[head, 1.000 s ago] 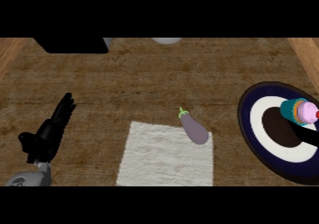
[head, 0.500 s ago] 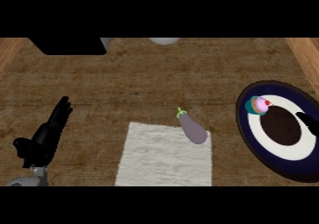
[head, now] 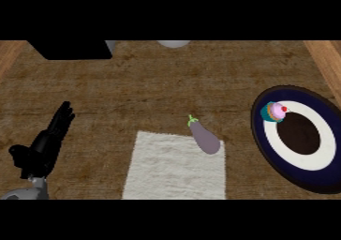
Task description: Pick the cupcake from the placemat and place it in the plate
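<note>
Left hand (head: 45, 143) resting near counter's (head: 132, 79) left edge, fingers straight and apart, holding nothing; right hand out of view. Pale, nubbly rectangular placemat (head: 174, 166) at near edge, bare but for smooth purple eggplant (head: 205, 138) overlapping its far right corner. Cupcake (head: 273, 112), teal wrapper, pink frosting, red top, lying tipped on left rim of glossy dark-blue-and-white round plate (head: 298, 159) by right edge: placement judged complete.

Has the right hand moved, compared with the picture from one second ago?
Yes. Earlier the right hand was over the round dark blue and white plate near the pink-frosted cupcake; now it is out of view.
</note>
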{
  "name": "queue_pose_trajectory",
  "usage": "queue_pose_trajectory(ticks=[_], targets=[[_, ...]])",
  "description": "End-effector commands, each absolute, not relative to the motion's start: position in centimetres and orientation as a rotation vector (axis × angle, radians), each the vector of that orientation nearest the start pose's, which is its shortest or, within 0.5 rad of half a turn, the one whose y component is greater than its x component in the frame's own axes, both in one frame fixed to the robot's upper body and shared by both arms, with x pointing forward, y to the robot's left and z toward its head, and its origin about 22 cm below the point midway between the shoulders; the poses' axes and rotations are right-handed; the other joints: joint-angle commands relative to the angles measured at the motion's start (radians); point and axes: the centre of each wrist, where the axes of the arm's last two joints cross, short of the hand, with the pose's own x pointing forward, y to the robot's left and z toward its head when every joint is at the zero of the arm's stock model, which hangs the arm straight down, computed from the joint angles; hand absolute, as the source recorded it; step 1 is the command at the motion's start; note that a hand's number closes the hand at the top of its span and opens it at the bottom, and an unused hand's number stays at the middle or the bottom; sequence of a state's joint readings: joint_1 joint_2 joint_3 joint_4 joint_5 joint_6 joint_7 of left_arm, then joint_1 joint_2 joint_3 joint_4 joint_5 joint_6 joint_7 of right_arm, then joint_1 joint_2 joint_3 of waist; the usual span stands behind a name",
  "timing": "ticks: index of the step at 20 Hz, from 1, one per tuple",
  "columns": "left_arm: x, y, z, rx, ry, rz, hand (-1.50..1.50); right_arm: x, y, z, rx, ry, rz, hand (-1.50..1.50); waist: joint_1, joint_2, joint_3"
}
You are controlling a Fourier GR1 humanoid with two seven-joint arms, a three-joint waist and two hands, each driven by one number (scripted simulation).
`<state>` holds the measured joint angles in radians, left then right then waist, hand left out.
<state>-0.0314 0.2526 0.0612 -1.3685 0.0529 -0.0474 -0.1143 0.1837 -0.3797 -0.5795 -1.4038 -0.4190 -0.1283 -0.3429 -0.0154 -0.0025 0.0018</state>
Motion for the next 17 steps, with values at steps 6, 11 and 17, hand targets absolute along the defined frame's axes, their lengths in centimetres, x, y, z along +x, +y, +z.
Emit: queue_pose_trajectory(ticks=[6,11,17], targets=[[24.7,31.5,-2.4,0.145,-1.525,-0.145,0.00,5.7,-52.8,-4.1,-0.689,-1.800,-0.498,-1.50,0.013,0.003,0.000],[25.9,31.0,-1.6,0.152,-1.519,-0.139,0.00,4.3,-54.3,-6.4,-0.688,-1.767,-0.446,-1.50,0.015,0.003,0.000],[24.4,29.1,-2.5,0.141,-1.538,-0.148,0.00,6.4,-53.7,-8.1,-0.749,-1.797,-0.422,-1.50,0.024,0.002,0.002]])
